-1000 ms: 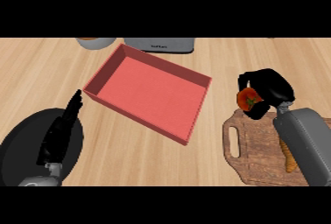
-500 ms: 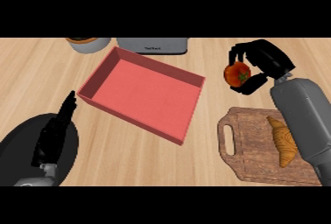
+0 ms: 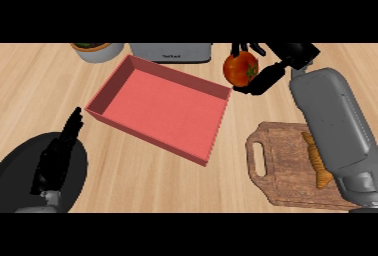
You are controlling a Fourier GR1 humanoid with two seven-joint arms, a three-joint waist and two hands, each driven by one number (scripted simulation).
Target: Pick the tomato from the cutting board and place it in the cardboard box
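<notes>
Working from near to far, you see the left hand (image 3: 53,160) resting open at the near left, the cutting board (image 3: 284,170) now without its tomato (image 3: 240,68), which your right hand (image 3: 275,67) has carried far, just right of the cardboard box (image 3: 162,107).

Setting: kitchen. Evidence: pale wood-grain worktop (image 3: 44,75); wooden cutting board (image 3: 284,165) with a handle slot, carrying an orange food item (image 3: 316,162); grey toaster-like appliance (image 3: 171,52) at the far edge; grey pot (image 3: 97,50) with greenery beside it. Also a tomato (image 3: 241,69).
</notes>
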